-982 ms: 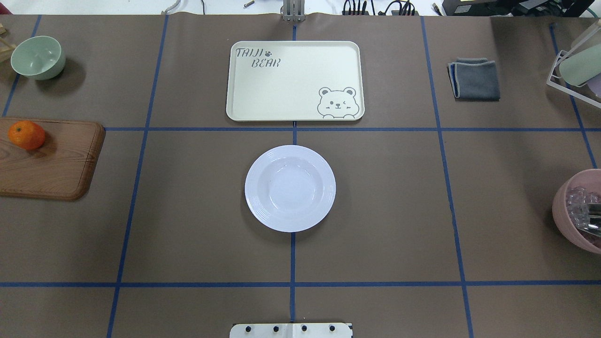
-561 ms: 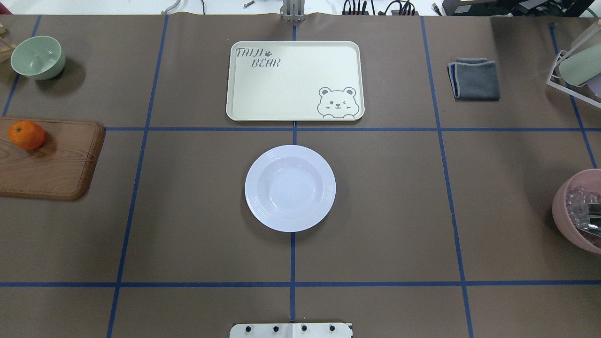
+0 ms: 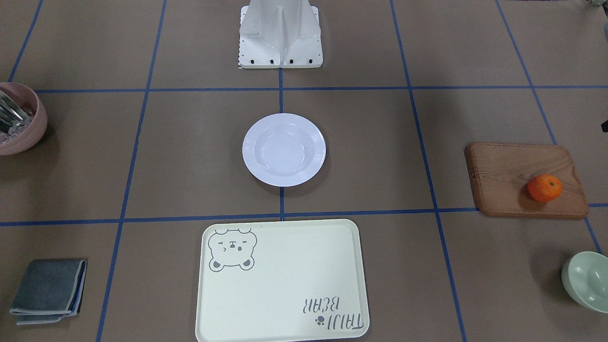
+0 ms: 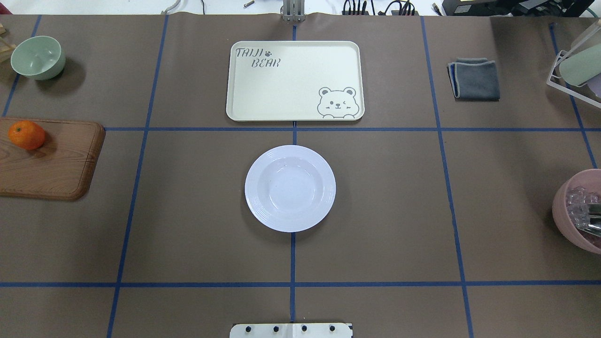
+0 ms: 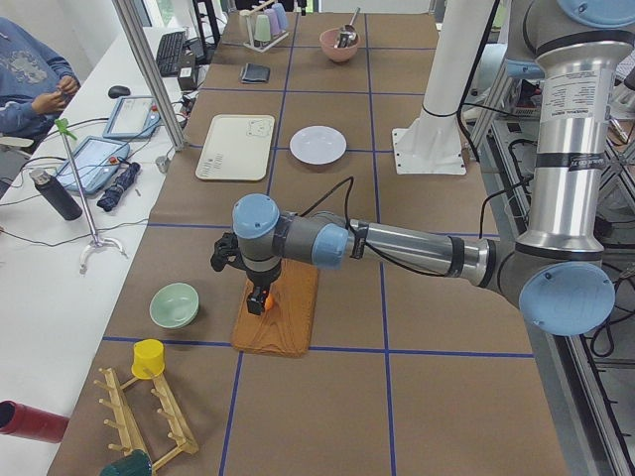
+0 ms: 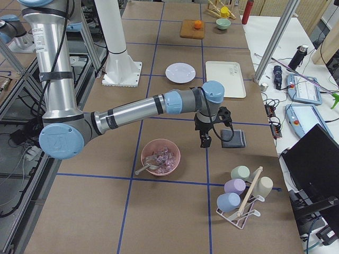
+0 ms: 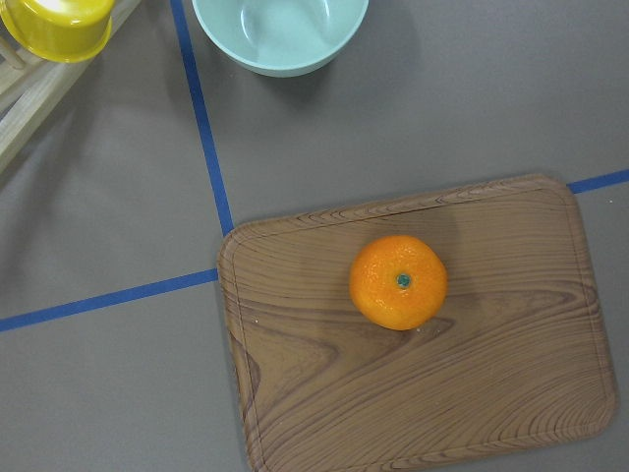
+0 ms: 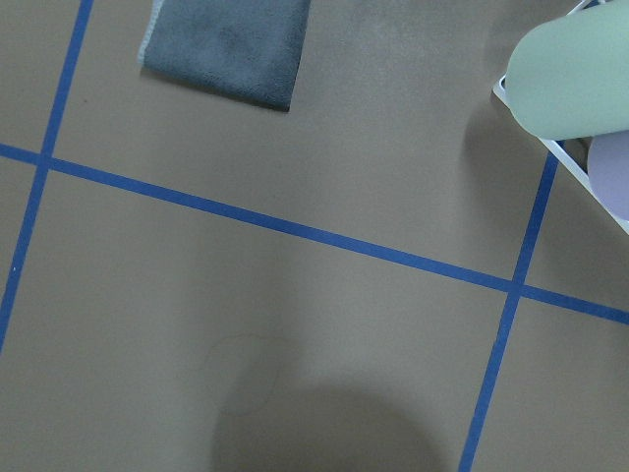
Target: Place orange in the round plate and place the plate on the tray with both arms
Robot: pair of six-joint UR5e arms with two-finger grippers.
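Note:
The orange (image 4: 26,134) lies on a brown wooden board (image 4: 61,169) at the table's left edge, and fills the middle of the left wrist view as orange (image 7: 398,282). The white round plate (image 4: 251,188) stands with nothing in it at the table's centre. The cream tray (image 4: 291,80) lies just beyond it, bare. In the exterior left view my left gripper (image 5: 260,288) hangs right above the orange; I cannot tell its state. In the exterior right view my right gripper (image 6: 205,138) hovers over bare table beside the grey cloth; its state cannot be told either.
A pale green bowl (image 4: 37,57) stands at the far left. A folded grey cloth (image 4: 475,79) lies at the far right, with a cup rack (image 4: 575,65) beyond it. A pink bowl (image 4: 577,211) holding utensils stands at the right edge. A person sits past the table in the exterior left view.

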